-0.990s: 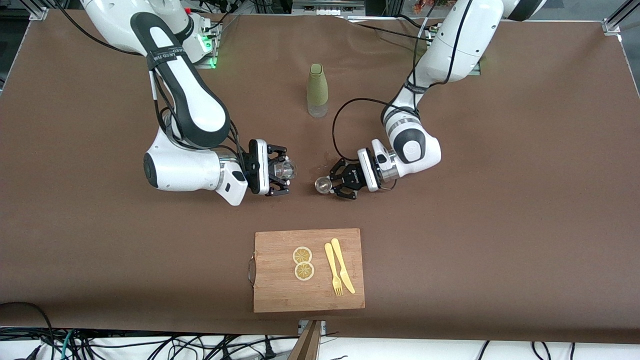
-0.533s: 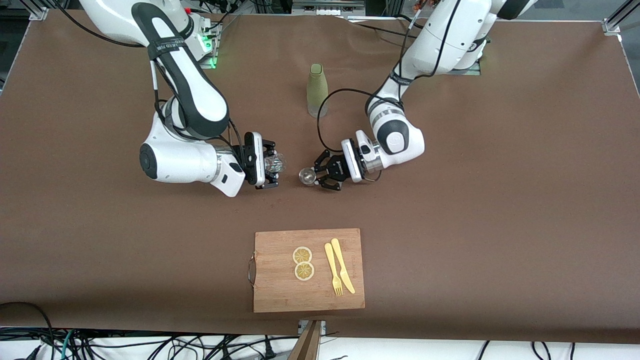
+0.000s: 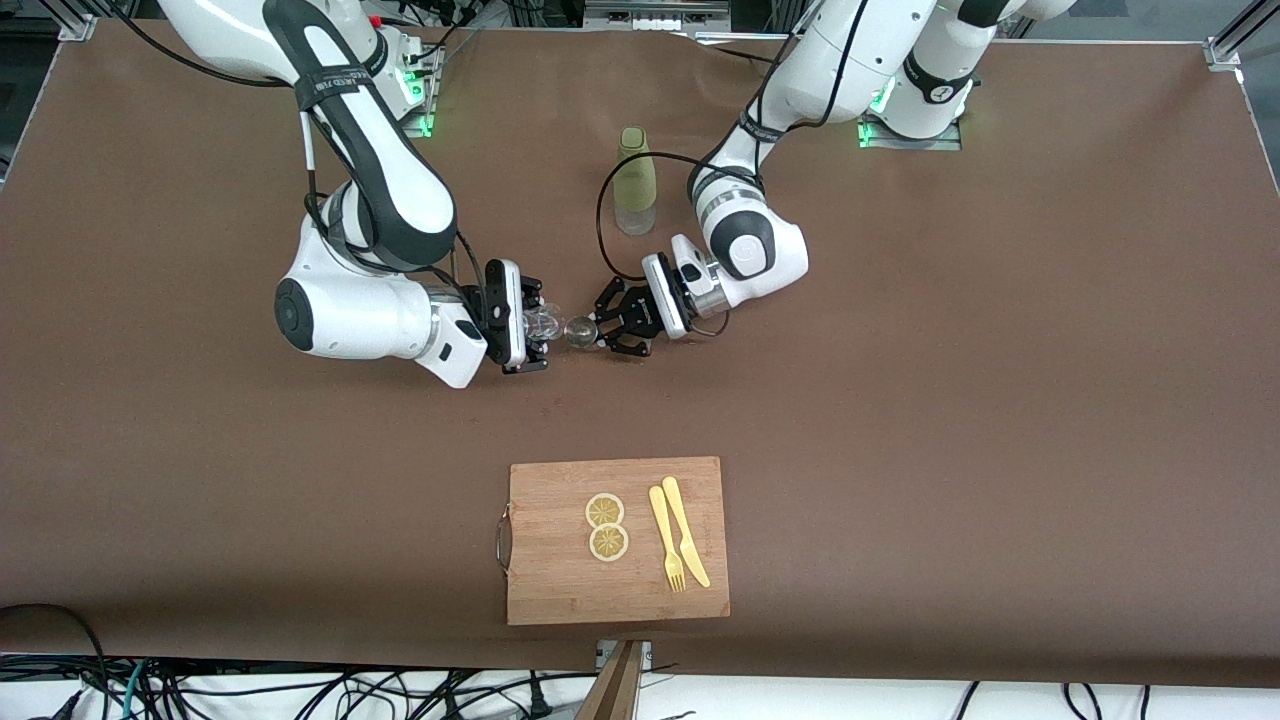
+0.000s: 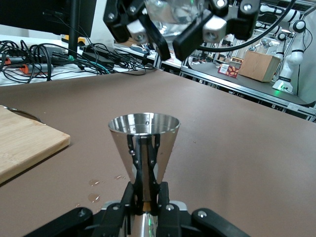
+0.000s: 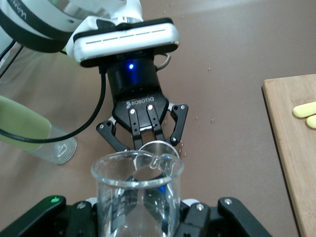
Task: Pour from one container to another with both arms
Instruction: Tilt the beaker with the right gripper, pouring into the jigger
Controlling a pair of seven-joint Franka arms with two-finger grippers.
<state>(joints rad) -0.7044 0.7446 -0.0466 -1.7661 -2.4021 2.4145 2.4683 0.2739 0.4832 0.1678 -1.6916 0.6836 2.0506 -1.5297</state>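
Both shut: R gripper [image 3: 528,338] w/ beaker [image 3: 541,324], L gripper [image 3: 606,330] w/ jigger [image 3: 578,331].

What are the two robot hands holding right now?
Left gripper: shut on the metal cup, over the table.
Right gripper: shut on the glass beaker, its spout tipped over the cup.

Mid-table is tight: right gripper [image 3: 533,331] w/ glass beaker [image 3: 541,322] meets left gripper [image 3: 603,329] w/ steel jigger [image 3: 578,330], rim to rim. Green bottle [image 3: 634,180] crowds left arm's wrist; cutting board [image 3: 617,540] lies well apart.
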